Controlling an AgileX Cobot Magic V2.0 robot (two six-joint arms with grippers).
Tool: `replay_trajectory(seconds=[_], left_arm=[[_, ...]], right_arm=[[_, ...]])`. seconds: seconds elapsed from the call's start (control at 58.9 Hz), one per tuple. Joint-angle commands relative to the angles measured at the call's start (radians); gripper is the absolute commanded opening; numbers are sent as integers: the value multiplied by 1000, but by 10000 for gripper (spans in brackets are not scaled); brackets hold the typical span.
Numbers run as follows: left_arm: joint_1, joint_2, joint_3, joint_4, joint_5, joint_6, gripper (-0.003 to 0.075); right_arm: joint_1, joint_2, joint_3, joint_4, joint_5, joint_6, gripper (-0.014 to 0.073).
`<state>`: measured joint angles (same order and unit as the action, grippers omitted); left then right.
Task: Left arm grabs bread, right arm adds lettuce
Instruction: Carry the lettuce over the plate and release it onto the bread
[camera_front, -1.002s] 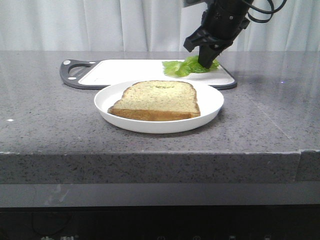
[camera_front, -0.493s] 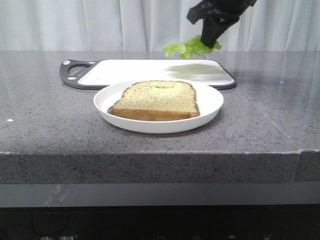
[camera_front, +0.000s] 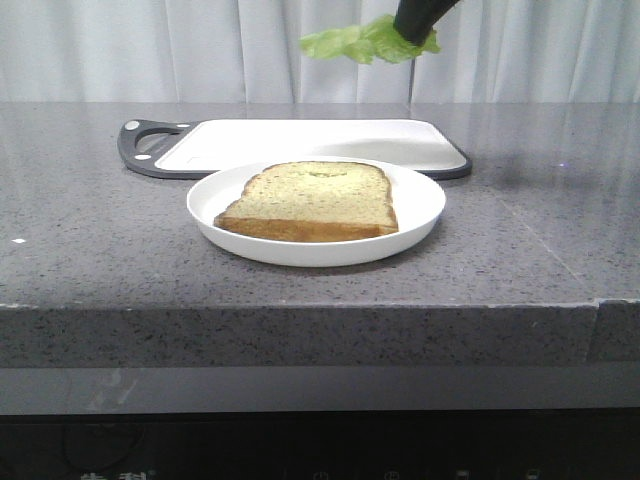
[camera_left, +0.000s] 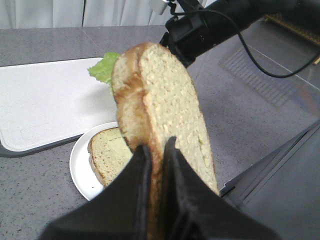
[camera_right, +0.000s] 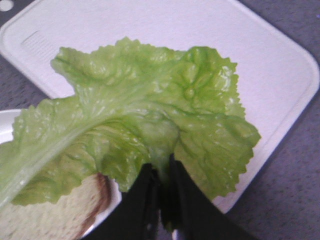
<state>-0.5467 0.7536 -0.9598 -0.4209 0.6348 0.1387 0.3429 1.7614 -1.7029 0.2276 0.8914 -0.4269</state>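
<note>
On the left, the left arm's fingers are closed on a slice of bread, pinching it by one edge so it stands on end above the table. This arm does not show in the front view, so how high it holds the slice is hard to judge. Below it a second slice lies flat on a white plate, which sits near the table's front edge. Just behind the plate is a white cutting board with a dark rim and handle; nothing lies on it.

To the right and high up, the right arm's fingers grip the lettuce near its middle, and the leaf fans out from them. In the front view the leaf hangs in the air above the board's far side, well above the plate and a little right of its centre.

The bread is already grabbed, so the step in hand looks like adding the lettuce, with the leaf now in transit. The next move probably calls for the right arm to carry the leaf forward and down over the slice on the plate, bring it low enough to lie flat, and then release it. The leaf is broad and limp, so it may drape off the slice's edge unless centred.
</note>
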Motion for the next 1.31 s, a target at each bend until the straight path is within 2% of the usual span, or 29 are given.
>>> replay_trajectory(seconds=[0.0,0.221,0.577,0.645,0.883,0.985,1.104,1.291], left_arm=[[-1,-4,-26,-25,-84,-2,-20],[-1,-4,-26,-25,-84,-2,-20],[-1,-4,-26,-25,-84,-2,-20],[-1,-4,-26,-25,-84,-2,-20],[-1,-4,-26,-25,-84,-2,-20],[-1,-4,-26,-25,-84,-2,-20],[-1,-4,-26,-25,-84,-2,-20],[-1,-4,-26,-25,-84,-2,-20]], right_arm=[[37,-121,87,20,-90,-24,-58],[125,-199,279,20,-143,-29,-58],[149,-192,365,33,-165,-28,-38],[149,-189,365,38,-171,-28,9],[149,-189,365,54,-169,-28,283],[149,-189,365,57,-170,-28,368],[149,-189,361,57,-169,-28,426],[149,-211,357,57,-170,-28,428]])
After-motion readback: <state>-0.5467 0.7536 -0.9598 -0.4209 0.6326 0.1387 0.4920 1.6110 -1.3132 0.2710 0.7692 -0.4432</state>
